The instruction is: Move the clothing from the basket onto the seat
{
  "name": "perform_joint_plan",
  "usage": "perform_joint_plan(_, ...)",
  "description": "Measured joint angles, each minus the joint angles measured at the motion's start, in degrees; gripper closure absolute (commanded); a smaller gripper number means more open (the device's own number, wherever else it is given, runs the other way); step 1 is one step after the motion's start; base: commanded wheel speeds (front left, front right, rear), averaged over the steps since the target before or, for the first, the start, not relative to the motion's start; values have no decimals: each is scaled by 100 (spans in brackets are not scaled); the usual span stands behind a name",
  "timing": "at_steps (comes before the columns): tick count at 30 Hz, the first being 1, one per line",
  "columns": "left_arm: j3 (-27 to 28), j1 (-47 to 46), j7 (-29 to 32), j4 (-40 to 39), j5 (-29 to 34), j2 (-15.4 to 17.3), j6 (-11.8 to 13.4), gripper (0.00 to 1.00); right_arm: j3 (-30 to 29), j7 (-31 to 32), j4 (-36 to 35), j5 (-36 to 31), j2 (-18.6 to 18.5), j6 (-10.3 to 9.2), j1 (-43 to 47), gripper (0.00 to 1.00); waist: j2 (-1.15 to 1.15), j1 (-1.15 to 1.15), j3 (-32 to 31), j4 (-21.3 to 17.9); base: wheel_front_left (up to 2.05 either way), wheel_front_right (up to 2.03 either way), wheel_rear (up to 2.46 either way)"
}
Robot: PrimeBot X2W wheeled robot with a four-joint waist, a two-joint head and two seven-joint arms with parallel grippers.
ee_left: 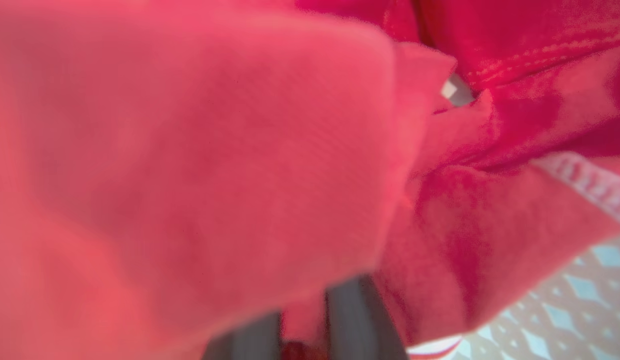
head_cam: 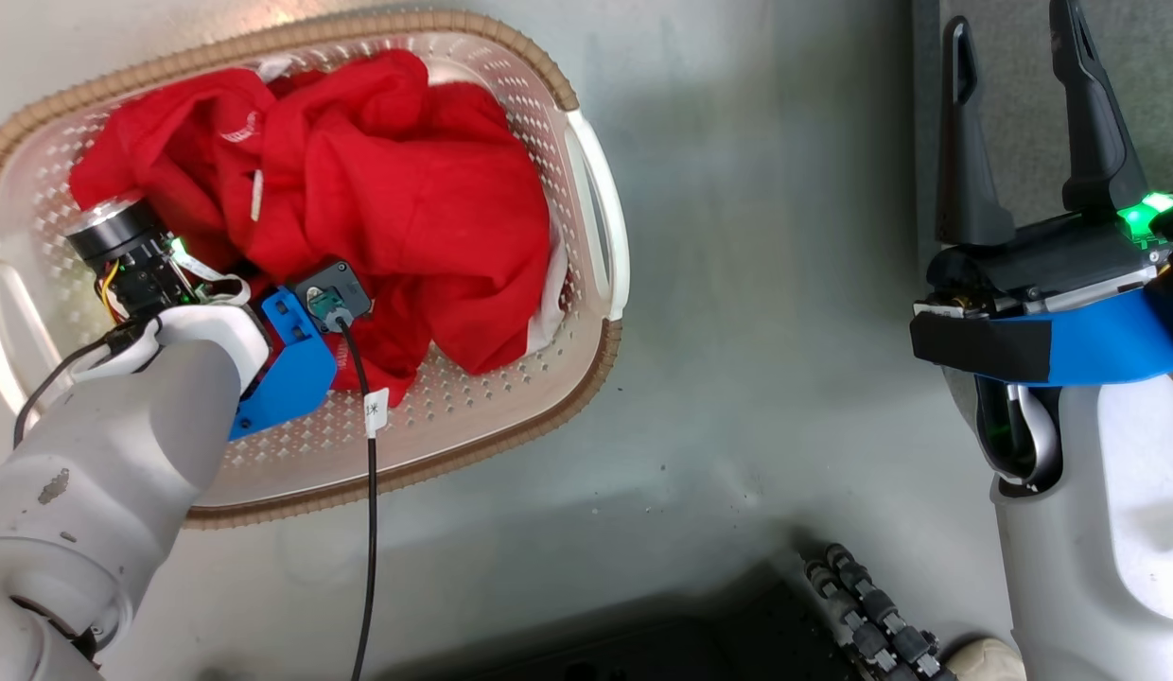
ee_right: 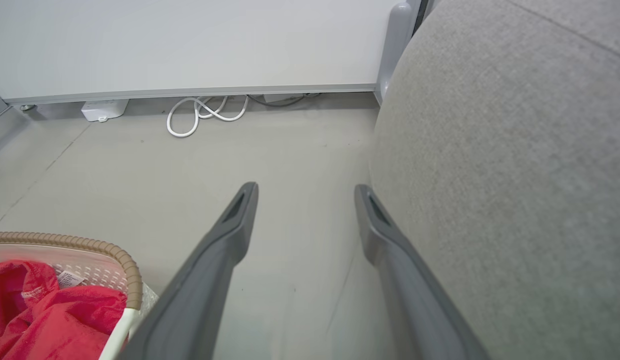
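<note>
The red clothing lies heaped in the cream basket on the floor at the upper left. My left arm reaches into the basket and its fingers are buried under the fabric. In the left wrist view the left gripper has its two dark fingers close together with red clothing pinched between them. My right gripper is open and empty, apart from the basket, at the edge of the grey seat. The right wrist view shows the right gripper beside the seat, with the basket and clothing at the lower left.
Grey floor separates the basket from the seat. A black cable hangs from my left wrist across the basket rim. A white cable coil and a small white box lie along the far wall.
</note>
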Motion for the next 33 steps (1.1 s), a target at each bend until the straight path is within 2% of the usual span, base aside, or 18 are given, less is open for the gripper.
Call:
perform_joint_plan(11, 0, 153, -296, -22, -322, -309, 0, 100, -9, 0, 120, -26, 0, 0, -1, 0, 0, 0, -456, 146, 0, 0, 0)
perform_joint_plan(24, 15, 553, -912, -16, -606, -739, 0, 100, -97, 0, 332, -220, 1, 0, 202, 0, 0, 0, -1459, 522, 0, 0, 0)
perform_joint_plan(33, 253, 801, -1276, -16, -978, -985, 79, 100, -240, 0, 481, -312, 2, 0, 582, 0, 0, 0, -2218, 771, 0, 0, 0)
